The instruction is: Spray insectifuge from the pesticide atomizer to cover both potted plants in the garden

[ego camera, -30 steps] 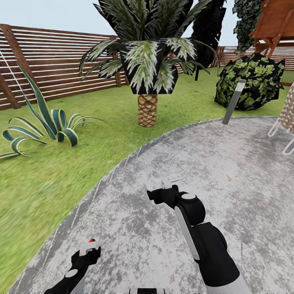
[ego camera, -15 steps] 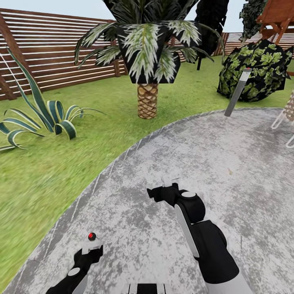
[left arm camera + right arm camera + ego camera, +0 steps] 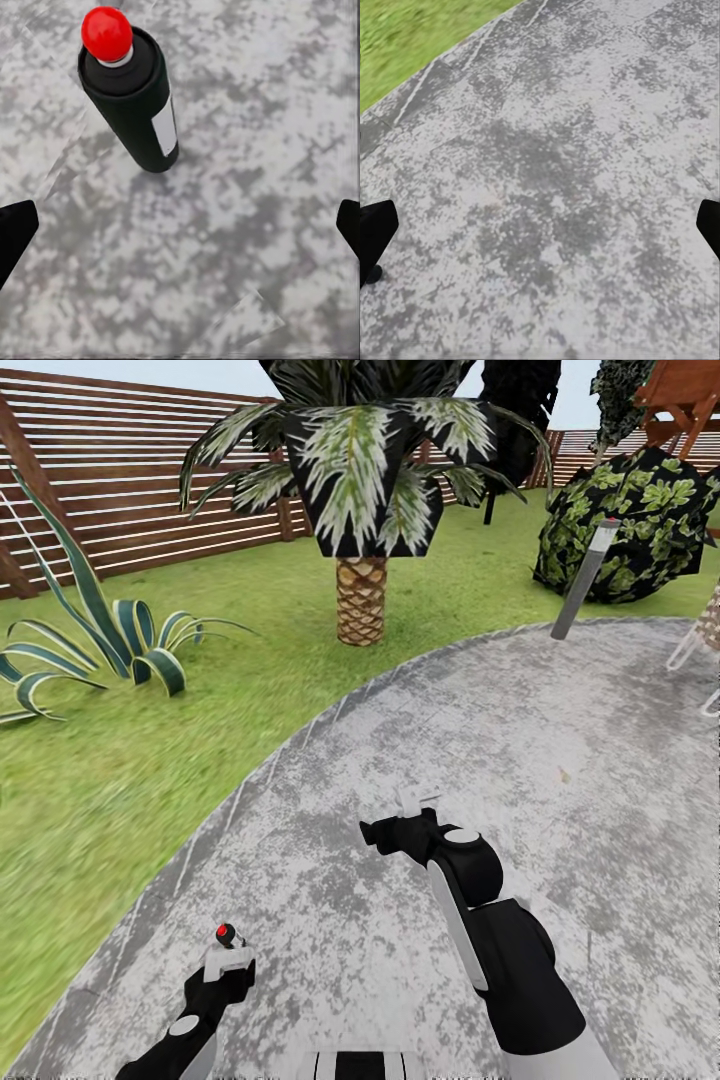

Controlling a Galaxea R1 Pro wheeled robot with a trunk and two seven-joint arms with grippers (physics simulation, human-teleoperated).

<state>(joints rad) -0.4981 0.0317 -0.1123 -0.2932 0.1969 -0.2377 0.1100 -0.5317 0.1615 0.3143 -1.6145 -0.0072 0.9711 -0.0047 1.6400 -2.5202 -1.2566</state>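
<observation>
The slim black cylindrical spray bottle (image 3: pixel 133 101) is showing a glossy red round tip, a white collar under it and a white label strip down its side. The round gravel patio (image 3: pixel 560 760) is lying mottled grey and white beside the green lawn (image 3: pixel 130 760). The spiky agave (image 3: pixel 100 640) is wearing dark green leaves edged in cream, before a brown slatted fence (image 3: pixel 130 500).

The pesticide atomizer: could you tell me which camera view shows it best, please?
The left wrist view: the pesticide atomizer stands large over the gravel patio, red tip and black body clear. In the head view it is a tiny red-tipped shape by the left claw.
</observation>
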